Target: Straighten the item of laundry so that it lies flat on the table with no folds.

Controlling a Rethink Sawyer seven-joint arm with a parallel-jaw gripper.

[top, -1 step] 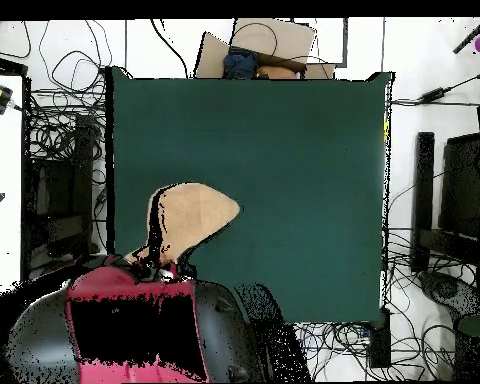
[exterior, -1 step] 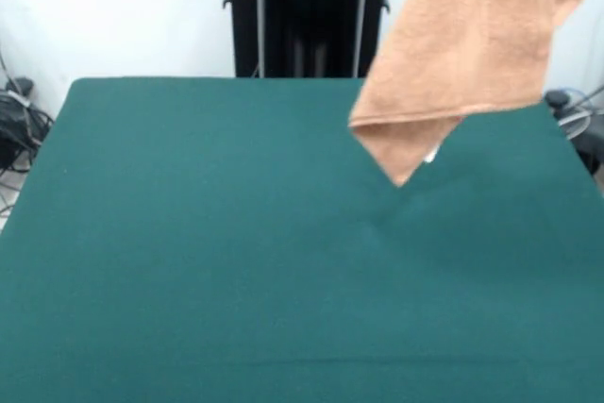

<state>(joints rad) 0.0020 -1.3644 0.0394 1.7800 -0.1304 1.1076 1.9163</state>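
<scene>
While the towel (exterior, -1 step: 467, 44) hangs folded above the table (exterior, -1 step: 236, 261) — lowest corner pointing down — the gripper itself is out of the front view, but it is holding the towel.

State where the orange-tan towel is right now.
The towel hangs in the air at the front view's upper right, its lowest corner just above the green table. In the overhead view it shows near the table's left edge, beside the robot arm.
</scene>
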